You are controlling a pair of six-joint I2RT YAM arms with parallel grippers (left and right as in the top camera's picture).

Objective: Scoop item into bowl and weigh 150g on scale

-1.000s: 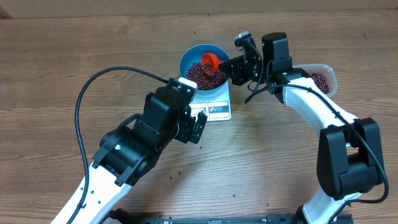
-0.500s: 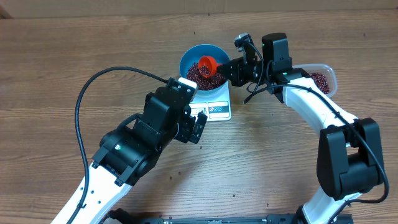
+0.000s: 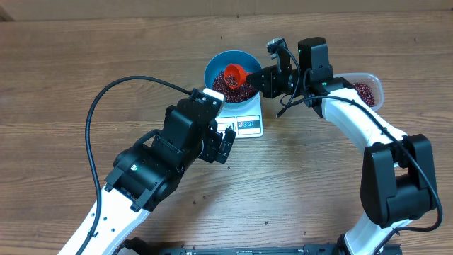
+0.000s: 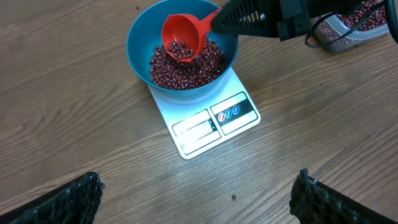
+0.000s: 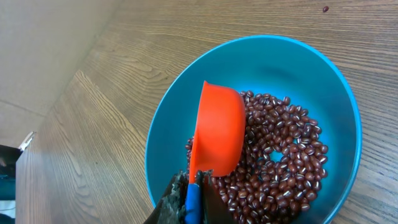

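Observation:
The blue bowl (image 3: 230, 54) stands on the white scale (image 3: 244, 126) and holds a heap of dark red beans (image 3: 225, 86). My right gripper (image 3: 260, 76) is shut on the blue handle (image 5: 193, 202) of a red scoop (image 3: 233, 73). The scoop hangs tilted over the bowl's beans. In the left wrist view the scoop (image 4: 183, 34) has some beans in its cup above the bowl (image 4: 140, 37). The right wrist view shows the scoop's back (image 5: 219, 127) over the beans (image 5: 280, 155). My left gripper (image 4: 199, 193) is open over bare table in front of the scale (image 4: 214, 124).
A clear plastic tub (image 3: 368, 91) with more beans sits to the right, behind my right arm. One stray bean (image 4: 234, 198) lies on the wood in front of the scale. My left arm's black cable (image 3: 106, 99) arcs over the table's left side.
The red scoop has shifted slightly left over the bowl and tipped further. The left arm has not moved.

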